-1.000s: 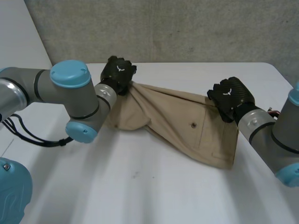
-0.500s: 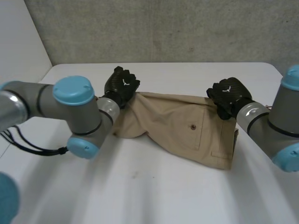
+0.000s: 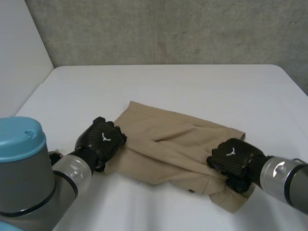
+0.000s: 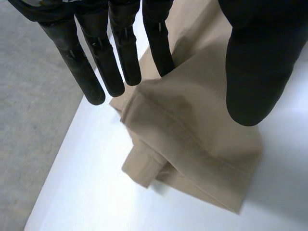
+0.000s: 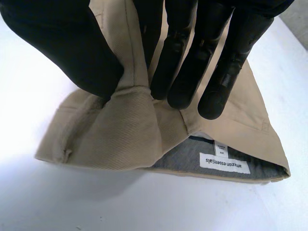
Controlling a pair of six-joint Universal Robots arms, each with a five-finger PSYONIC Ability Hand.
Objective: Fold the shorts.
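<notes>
The tan shorts (image 3: 168,142) lie folded over on the white table (image 3: 168,82), waistband end toward my right. My left hand (image 3: 101,139) rests at the left end of the shorts. In the left wrist view its fingers (image 4: 115,53) are straight and stand apart from the thumb (image 4: 255,67), with the hem of the shorts (image 4: 192,139) lying loose below them. My right hand (image 3: 236,158) is at the near right corner. There its thumb (image 5: 62,48) and fingers (image 5: 178,62) pinch a fold of the waistband (image 5: 120,127). A white label (image 5: 225,162) shows inside the grey lining.
A grey concrete wall (image 3: 168,29) runs behind the table's far edge. Bare table lies beyond the shorts and along the near edge in front of them. The table's left edge (image 4: 57,159) is well away from my left hand.
Both hands have come from the far side toward the near edge, carrying the shorts' far edge over into a fold. The left hand has opened and let the cloth go.
</notes>
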